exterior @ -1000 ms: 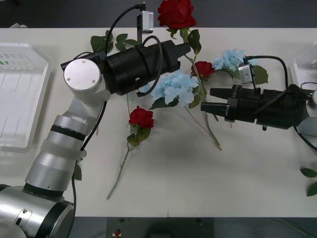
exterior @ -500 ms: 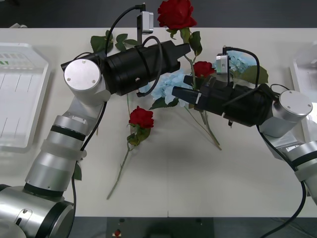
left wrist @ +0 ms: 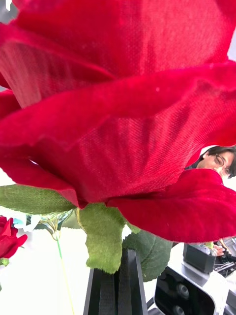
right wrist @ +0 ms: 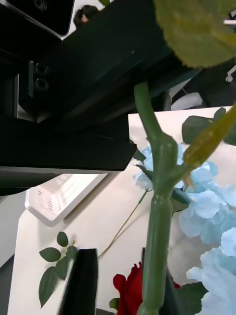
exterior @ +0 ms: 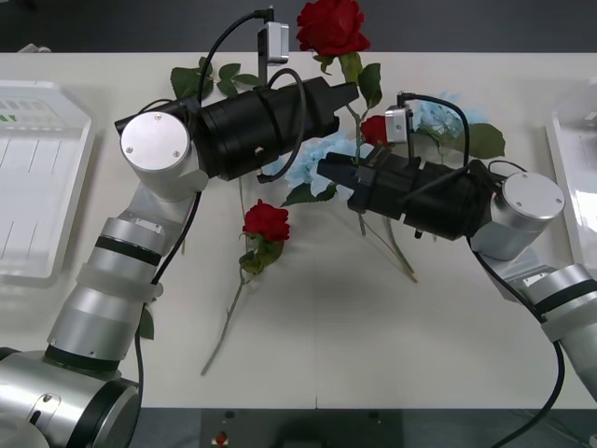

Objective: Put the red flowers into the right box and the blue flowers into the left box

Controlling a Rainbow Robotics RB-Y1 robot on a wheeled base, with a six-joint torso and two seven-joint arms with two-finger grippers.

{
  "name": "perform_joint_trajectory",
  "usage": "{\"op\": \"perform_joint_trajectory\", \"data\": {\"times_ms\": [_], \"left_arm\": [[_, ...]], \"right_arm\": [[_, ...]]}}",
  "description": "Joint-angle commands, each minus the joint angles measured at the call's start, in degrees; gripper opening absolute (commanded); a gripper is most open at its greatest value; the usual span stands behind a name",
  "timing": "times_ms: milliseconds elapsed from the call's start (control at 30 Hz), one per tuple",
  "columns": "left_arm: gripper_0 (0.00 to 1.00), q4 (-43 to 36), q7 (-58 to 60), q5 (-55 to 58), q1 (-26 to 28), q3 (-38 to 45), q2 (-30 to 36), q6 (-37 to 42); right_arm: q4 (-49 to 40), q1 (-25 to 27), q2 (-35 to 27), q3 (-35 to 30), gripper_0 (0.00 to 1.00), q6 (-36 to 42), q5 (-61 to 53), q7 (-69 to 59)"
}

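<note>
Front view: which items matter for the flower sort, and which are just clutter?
Job: red flowers, blue flowers, left box, right box, left gripper holding a rose, right gripper.
Lying about: green leaf sprig.

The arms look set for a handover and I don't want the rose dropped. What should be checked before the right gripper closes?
1. Left gripper shut on the raised red flower: ok.
2. Its stem between the open fingers of the right gripper: ok.
3. Right gripper clear of the blue flowers beneath it: cannot tell.
4. Right box free to receive it: cannot tell, mostly out of frame.
</note>
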Motion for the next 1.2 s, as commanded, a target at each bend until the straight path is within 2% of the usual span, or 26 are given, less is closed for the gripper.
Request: {"op": "perform_joint_trajectory", "data": {"times_ms": [33,67,100,300,367,533,667,800,933,1033,1200], "left_arm": [[0.01,-0.81,0.4,0.7,0.19,-1.4,0.62,-0.47],[0.02,-0.81,0.4,0.87,0.28,-1.4,0.71,-0.47],[0.11,-0.81,0.4,0.96,0.37,-1.49,0.97,-0.47],[0.77,-0.9,0.05,2.81,1.95,-1.49,4.49,0.14],[0.82,-0.9,-0.12,3.33,2.74,-1.58,6.6,1.73],[0.82,-0.9,-0.56,5.79,5.82,-1.58,15.03,8.67],[0.82,-0.9,-0.74,5.79,7.4,-2.11,24.09,18.16],[0.83,-0.9,-0.3,5.88,9.07,-1.93,31.38,25.02],[0.82,-0.81,1.37,3.86,10.04,-1.05,36.22,25.81],[0.98,-0.72,5.5,-2.47,10.04,1.41,36.74,25.72],[1.0,-0.72,12.8,-13.81,8.28,3.96,34.19,24.58]], "right_arm": [[-1.3,-1.6,-0.09,-0.39,0.0,-0.43,-0.24,0.9],[-1.3,-1.6,-0.09,-0.31,0.0,-0.52,-0.24,0.9],[-1.3,-1.69,-0.09,-0.31,0.0,-0.61,-0.24,0.9],[-1.3,-1.86,-0.35,-0.31,0.0,-0.96,-0.24,0.9],[-1.3,-1.86,-0.53,-0.31,0.0,-1.14,-0.24,0.9],[-1.3,-1.95,-1.49,-0.22,0.0,-1.31,-0.24,0.9],[-1.3,-2.92,-5.89,1.8,0.0,-2.81,-0.24,0.9],[-1.3,-4.67,-14.59,6.2,0.0,-5.62,0.28,-5.65],[-1.3,-5.99,-23.91,9.36,0.0,-7.9,3.36,-11.81],[-1.3,-6.43,-32.7,10.94,0.0,-8.08,7.84,-18.84],[0.11,-6.34,-43.77,12.0,0.0,-5.53,10.48,-30.53]]}}
